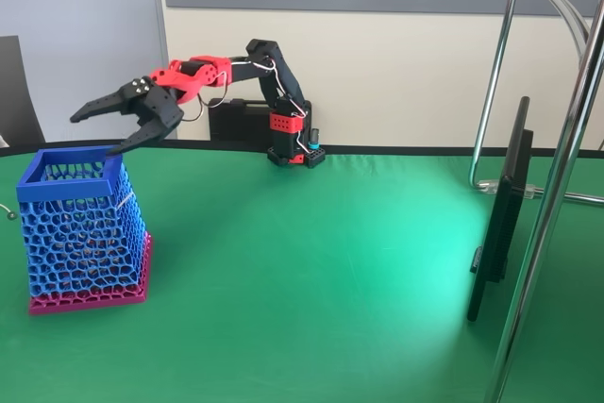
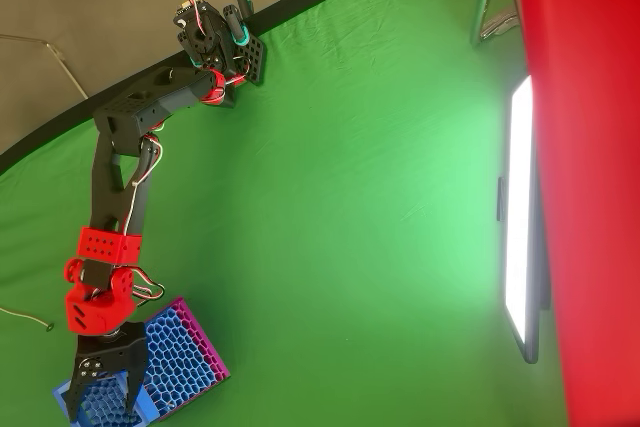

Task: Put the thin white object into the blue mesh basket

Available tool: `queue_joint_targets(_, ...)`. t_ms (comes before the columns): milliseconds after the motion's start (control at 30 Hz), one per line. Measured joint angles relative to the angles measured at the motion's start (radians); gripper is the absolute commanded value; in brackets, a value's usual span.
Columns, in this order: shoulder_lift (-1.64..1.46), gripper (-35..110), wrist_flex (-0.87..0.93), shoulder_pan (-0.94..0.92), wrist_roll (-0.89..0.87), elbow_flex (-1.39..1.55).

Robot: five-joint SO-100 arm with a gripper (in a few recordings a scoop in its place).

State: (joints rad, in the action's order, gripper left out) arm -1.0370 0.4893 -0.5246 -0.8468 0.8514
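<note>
Gripper [image 1: 102, 131] hangs over the blue basket [image 1: 83, 233] near the table's [image 1: 330, 261] left edge in the fixed view, jaws spread, holding nothing. White strand [image 1: 125, 199] lies against the basket's wall.

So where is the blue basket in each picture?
Fixed view: the blue mesh basket stands at the lower left on the green table, under the open gripper.
Overhead view: the blue mesh basket sits at the bottom left.
Shared landmark: the gripper above its rim.
</note>
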Motion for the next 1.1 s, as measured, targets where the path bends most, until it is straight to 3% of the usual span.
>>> queue_joint_targets(300, -0.238, 30, 0.011, 0.025, 0.044, 0.218)
queue_joint_targets(633, -0.652, 11, -0.071, 0.115, 0.164, 0.676)
queue_joint_targets(800, -0.870, 1, -0.103, 0.167, 0.253, 0.907)
queue_joint_targets(1100, -1.299, 0, -0.144, 0.298, 0.522, 1.336)
